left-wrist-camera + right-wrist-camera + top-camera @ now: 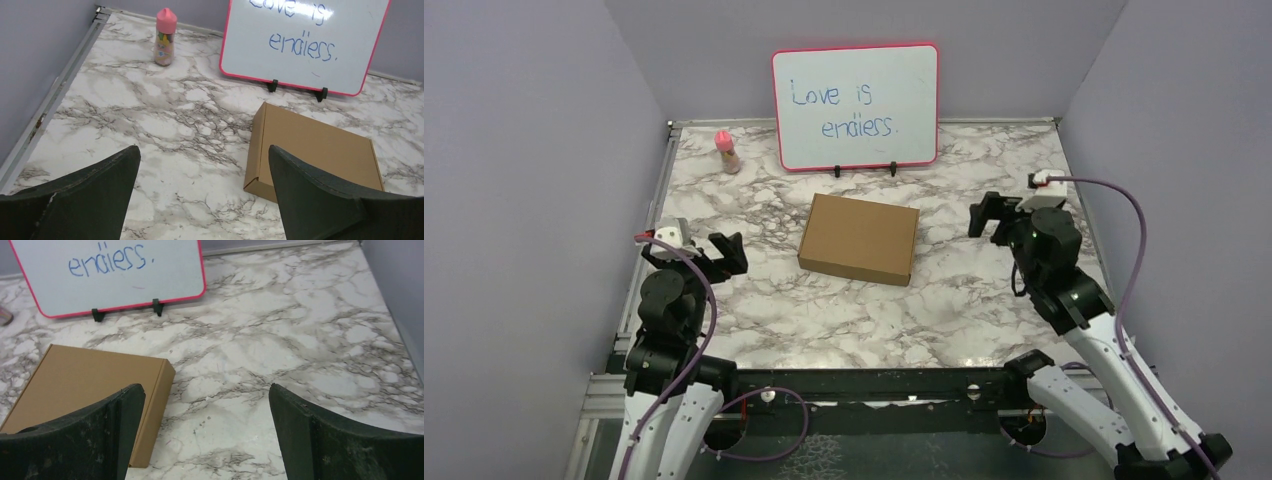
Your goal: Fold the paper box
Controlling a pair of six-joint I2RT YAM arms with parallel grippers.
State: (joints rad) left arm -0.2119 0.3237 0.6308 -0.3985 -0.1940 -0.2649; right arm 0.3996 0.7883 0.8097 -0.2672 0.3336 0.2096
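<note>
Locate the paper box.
In the top view the paper box lies mid-table, just in front of the whiteboard, between the left gripper and right gripper.

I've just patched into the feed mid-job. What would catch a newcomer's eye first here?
A closed brown paper box lies at the middle of the marble table, with nothing touching it. Behind it, at the far edge, stands a red-framed whiteboard reading "Love is endless.", with a small pink-capped bottle to its left. The left claw and right claw hang open on either side of the box, clear of it.
</note>
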